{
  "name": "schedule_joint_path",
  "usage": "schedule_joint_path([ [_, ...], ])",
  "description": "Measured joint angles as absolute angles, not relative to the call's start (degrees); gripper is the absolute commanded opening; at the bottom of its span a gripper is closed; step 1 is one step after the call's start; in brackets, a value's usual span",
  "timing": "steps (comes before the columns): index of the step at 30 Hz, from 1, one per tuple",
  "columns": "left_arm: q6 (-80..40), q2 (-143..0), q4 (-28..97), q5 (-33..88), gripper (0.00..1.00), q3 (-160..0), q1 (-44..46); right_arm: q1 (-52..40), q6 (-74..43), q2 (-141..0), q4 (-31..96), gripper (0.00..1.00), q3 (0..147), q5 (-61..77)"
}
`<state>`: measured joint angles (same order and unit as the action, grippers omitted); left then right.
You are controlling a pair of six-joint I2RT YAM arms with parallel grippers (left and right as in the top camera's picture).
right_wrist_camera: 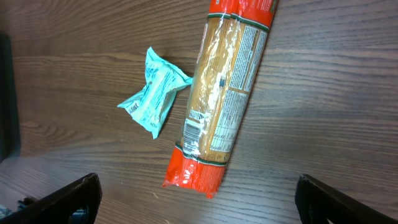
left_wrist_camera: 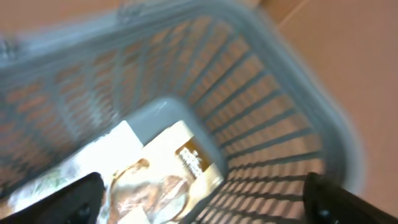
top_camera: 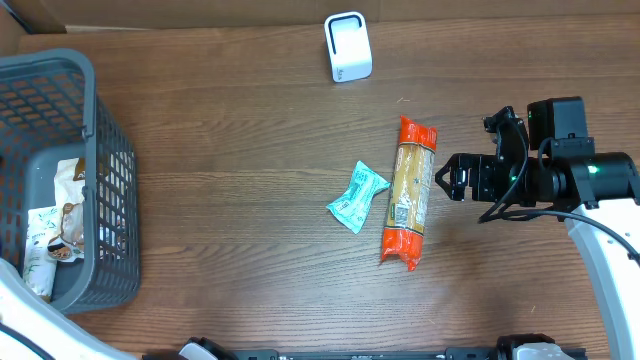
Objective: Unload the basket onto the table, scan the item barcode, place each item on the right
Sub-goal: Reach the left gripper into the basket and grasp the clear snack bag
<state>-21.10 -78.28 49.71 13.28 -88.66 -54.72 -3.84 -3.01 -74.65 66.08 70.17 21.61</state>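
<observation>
Pasta [top_camera: 408, 193] beside right hand [top_camera: 443, 180] (spread wide)

No legible txt; print on pasta pkg [right_wrist_camera: 221, 93], teal packet [right_wrist_camera: 155, 99] too small.

Open tabletop [top_camera: 230, 120] lies between the spaghetti packet [top_camera: 408, 193] and the barcode scanner [top_camera: 348, 46]. A teal sachet [top_camera: 357, 197] lies just beside the packet's left side. The mesh basket [top_camera: 115, 170] walls off the table's left end.
</observation>
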Motion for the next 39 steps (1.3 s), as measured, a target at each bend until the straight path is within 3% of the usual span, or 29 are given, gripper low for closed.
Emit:
schedule_joint_path([
  [11,-15.18,-99.11,50.57,13.02,1.00,-88.01,-53.78,-3.84,-2.98,-74.65,66.06,1.00,70.17,21.63],
  [32,5.28,-117.40,55.27,11.29,1.00,-88.14,-47.97,-3.84,-3.01,-74.65,66.08,1.00,70.17,21.63],
  [34,5.82,-117.82,55.33,10.85,0.95,-88.40,-47.97,-3.84,-2.98,-74.65,66.08,1.00,70.17,21.63],
  [38,6.68,-118.76,55.27,10.20,0.50,-88.95,-47.97,-3.84,-3.01,-74.65,66.02,1.00,70.17,21.58],
  [39,6.50,-119.02,55.29,10.48,0.46,-89.10,-48.01,-3.84,-2.98,-74.65,66.06,1.00,70.17,21.61],
])
